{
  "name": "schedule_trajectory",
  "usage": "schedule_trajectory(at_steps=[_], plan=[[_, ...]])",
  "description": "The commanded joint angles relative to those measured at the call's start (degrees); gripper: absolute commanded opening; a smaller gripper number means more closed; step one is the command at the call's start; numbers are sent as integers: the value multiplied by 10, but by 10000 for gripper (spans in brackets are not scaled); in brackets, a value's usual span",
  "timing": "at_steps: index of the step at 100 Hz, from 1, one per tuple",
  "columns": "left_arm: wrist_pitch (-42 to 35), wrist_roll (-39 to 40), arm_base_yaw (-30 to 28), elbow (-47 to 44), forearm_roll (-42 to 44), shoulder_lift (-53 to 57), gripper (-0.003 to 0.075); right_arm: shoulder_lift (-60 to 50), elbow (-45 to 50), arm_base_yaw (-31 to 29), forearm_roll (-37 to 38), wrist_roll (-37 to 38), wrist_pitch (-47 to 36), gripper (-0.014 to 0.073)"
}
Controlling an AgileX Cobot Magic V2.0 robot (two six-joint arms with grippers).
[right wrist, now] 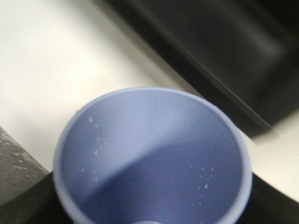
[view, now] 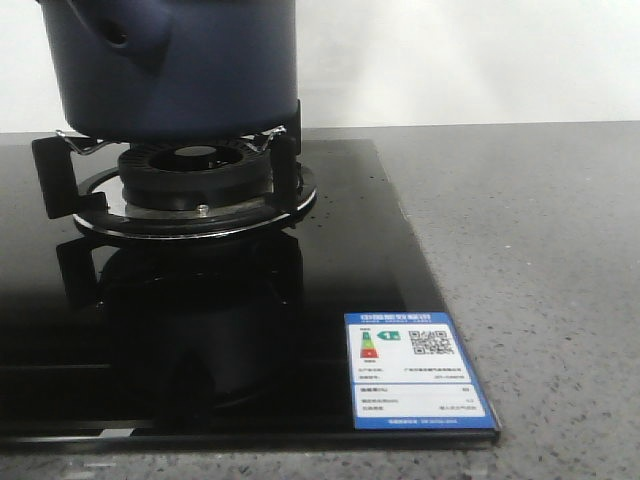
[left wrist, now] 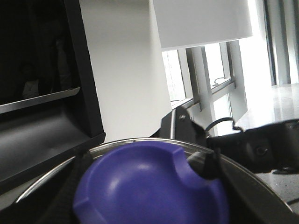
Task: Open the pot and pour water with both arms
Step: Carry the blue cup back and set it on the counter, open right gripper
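The dark navy-blue pot [view: 170, 65] stands on the gas burner [view: 195, 185] at the back left of the front view, its side nub [view: 110, 30] showing and its top cut off by the frame. Neither gripper shows in that view. In the left wrist view my left gripper [left wrist: 149, 191] is shut on the lid's blue-purple knob [left wrist: 140, 186], dark fingers [left wrist: 211, 164] at either side, and the lid's steel rim [left wrist: 140, 141] shows behind it, held up in the air. In the right wrist view the pale blue cup [right wrist: 154, 158] fills the frame mouth-up in my right gripper [right wrist: 149, 217]; its fingers are mostly hidden.
The burner sits on a black glass cooktop [view: 330, 260] with a blue energy label [view: 415, 370] at its front right corner. Grey speckled counter [view: 540, 260] lies to the right. A dark range hood [left wrist: 37, 93] and white wall show behind the lid.
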State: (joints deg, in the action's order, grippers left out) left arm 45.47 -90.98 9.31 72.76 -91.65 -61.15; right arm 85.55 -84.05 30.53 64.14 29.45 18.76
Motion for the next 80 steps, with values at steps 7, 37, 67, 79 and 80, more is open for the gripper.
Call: schedule_trajectory(at_steps=[7,37,67,79,80], plan=[[-9,5,3,19,-29,12,272,-89,86,-62,-66,29,-30,206],[-10,5,3,-10,-25,1,273,-178,434,-220,-78,119,-430,206],[-8,5,3,-29,-25,-9,272,-146,519,-330,-107,119,-591,304],[-7,5,3,-29,-25,-10,273,-138,519,-332,-107,119,-589,498],[-7,5,3,-29,-25,-10,273,-136,519,-332,-107,119,-588,520]])
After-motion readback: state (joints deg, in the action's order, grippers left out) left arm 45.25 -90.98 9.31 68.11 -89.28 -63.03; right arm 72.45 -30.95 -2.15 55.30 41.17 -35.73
